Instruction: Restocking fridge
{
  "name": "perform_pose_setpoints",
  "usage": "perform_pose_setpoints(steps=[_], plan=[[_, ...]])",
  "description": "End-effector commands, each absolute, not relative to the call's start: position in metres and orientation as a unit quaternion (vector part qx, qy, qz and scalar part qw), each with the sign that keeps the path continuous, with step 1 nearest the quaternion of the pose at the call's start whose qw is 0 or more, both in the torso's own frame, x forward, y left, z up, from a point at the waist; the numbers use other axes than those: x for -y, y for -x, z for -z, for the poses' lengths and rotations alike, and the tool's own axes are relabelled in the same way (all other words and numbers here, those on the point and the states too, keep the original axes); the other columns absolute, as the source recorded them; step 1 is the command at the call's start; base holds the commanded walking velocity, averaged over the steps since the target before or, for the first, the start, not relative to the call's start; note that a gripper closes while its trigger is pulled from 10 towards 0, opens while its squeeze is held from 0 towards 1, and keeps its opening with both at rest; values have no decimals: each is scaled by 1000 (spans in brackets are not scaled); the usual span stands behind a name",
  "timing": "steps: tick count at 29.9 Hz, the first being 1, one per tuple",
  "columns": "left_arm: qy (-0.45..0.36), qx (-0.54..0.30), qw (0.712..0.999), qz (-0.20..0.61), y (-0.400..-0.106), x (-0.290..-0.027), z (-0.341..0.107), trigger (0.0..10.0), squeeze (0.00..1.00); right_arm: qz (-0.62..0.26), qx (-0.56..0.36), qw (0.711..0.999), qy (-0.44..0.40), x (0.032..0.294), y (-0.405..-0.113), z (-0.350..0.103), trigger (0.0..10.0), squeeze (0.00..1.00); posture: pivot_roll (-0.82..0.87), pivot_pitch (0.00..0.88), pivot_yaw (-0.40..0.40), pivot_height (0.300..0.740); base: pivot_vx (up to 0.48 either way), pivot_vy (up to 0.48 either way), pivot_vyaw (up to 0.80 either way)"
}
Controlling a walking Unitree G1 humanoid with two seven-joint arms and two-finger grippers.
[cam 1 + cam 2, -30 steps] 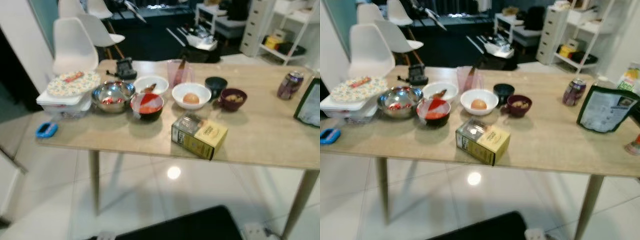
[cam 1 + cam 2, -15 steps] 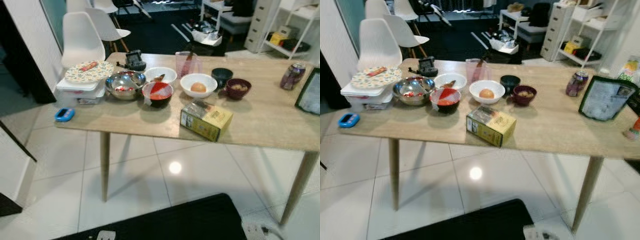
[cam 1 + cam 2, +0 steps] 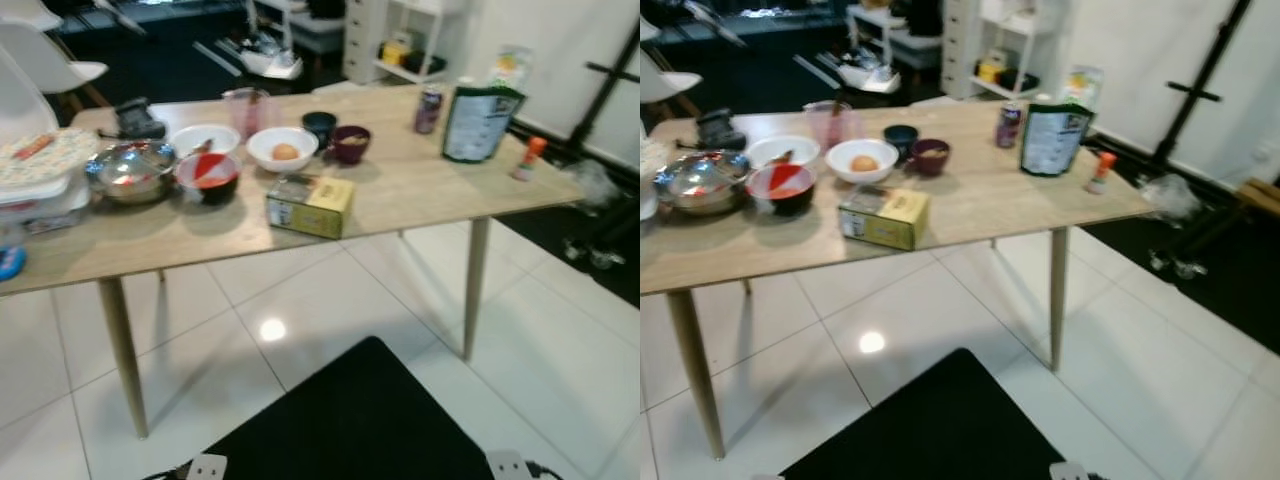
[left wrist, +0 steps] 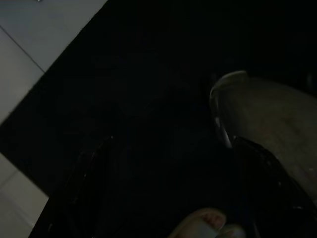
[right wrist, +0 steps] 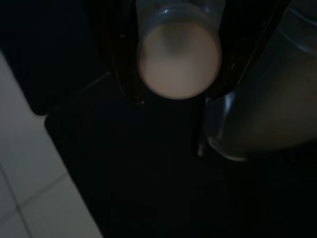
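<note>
My right gripper (image 5: pixel 181 54) is shut on a clear bottle (image 5: pixel 178 62) with a pale cream base, one black finger (image 5: pixel 116 59) on each side of it, over a dark mat. In the dim left wrist view my left gripper (image 4: pixel 181 188) hangs open with nothing between its fingers (image 4: pixel 94 188). Ahead stands a wooden table (image 3: pixel 420 195) with food on it: a yellow box (image 3: pixel 310 206), a white bowl with a round orange item (image 3: pixel 282 149), a red bowl (image 3: pixel 207 175), a steel bowl (image 3: pixel 130 170), a maroon bowl (image 3: pixel 350 143), a can (image 3: pixel 429 108) and a green pouch (image 3: pixel 478 125).
A black mat (image 3: pixel 350 420) lies on the white tiled floor just before me. A lidded white container (image 3: pixel 40 185) sits at the table's left end, a small orange-capped bottle (image 3: pixel 527 158) near its right edge. White shelves (image 3: pixel 400 40) stand behind; a black stand (image 3: pixel 1200 95) is at the right.
The camera has swung right and drawn back: the table now sits further left and its right end, the pouch and open floor have come into view. Nothing on the table moved.
</note>
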State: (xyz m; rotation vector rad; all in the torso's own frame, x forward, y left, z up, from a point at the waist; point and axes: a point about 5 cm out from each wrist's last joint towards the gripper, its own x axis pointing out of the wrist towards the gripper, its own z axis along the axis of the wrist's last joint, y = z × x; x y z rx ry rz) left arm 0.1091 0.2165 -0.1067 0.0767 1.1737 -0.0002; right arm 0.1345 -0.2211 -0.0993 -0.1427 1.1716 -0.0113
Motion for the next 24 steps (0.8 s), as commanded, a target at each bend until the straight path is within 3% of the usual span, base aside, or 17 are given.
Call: perform_pose_setpoints(steps=[1,24], plan=[[-32,-567,823,13,-101,-209,110,10000,0,10,-555,829,64,223,-133,99,10000,0,-8,0,-20,740,0,0,-788],[-30,-565,824,22,-102,-205,111,10000,0,21,-564,822,72,227,-128,100,10000,0,-12,0,-20,740,0,0,-788]])
